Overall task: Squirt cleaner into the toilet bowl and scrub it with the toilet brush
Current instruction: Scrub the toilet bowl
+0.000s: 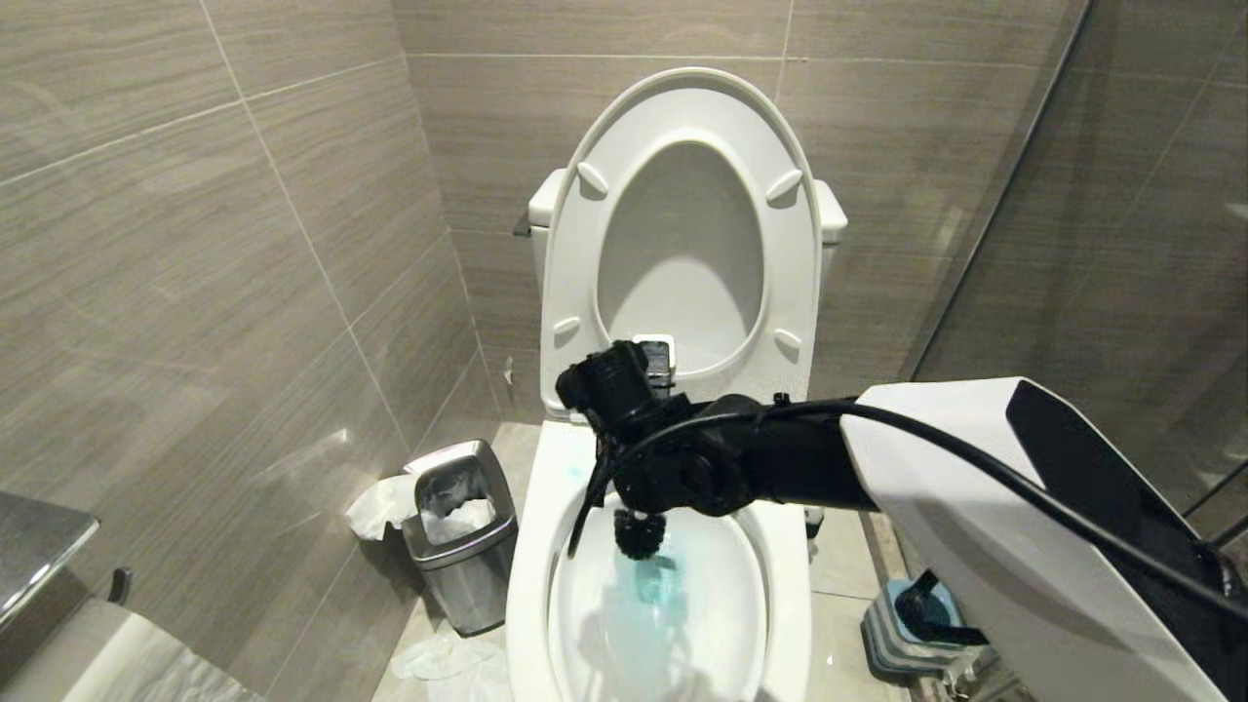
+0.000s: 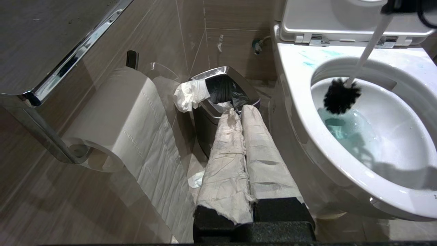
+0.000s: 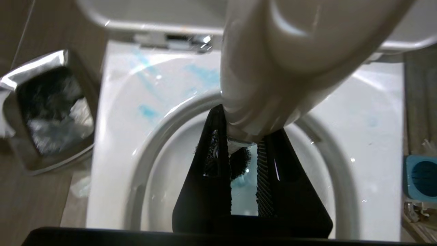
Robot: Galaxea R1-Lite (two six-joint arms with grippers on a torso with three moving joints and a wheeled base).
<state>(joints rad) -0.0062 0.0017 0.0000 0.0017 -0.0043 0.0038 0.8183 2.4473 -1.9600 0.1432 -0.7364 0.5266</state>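
I'm holding the toilet brush [image 2: 342,96] in the right claw [image 3: 243,150], clamped on the white handle with the black head hanging inside the toilet bowl [image 2: 344,164] just above the blue-tinted water, while the left claw [image 2: 243,160] is sitting closed and empty beside the bowl (fingers wrapped in paper). I'm worrying the handle is slipping or twisting in the grip under scrub load, or bristles are flicking blue cleaner over the rim toward the steel bin [image 1: 466,531]. I'm seeing no readable brand or writing anywhere.
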